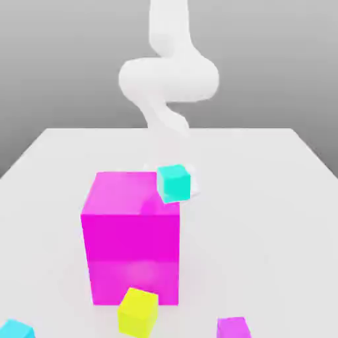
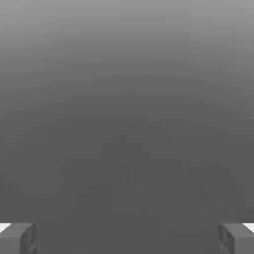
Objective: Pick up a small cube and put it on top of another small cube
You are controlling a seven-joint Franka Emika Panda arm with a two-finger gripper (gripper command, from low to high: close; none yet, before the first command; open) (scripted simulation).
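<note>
Five cubes sat on the worktop (image 1: 277, 198): one big magenta cube (image 1: 132, 244), one turquoise cube (image 1: 174, 183) on its top at the right edge, and at the near edge one sky-blue cube (image 1: 14, 329), one yellow cube (image 1: 138, 311) and one purple cube (image 1: 233, 328). The tool (image 2: 127, 237) stood released, nothing between its fingers (image 2: 17, 237). Both worktop flanks lay open.

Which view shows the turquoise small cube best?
The exterior view. The turquoise small cube sits in plain sight there, on the big magenta cube's top, at the edge on the exterior view's right. The hand view gives bare grey surface between two fingertips, with no cube to judge.
</note>
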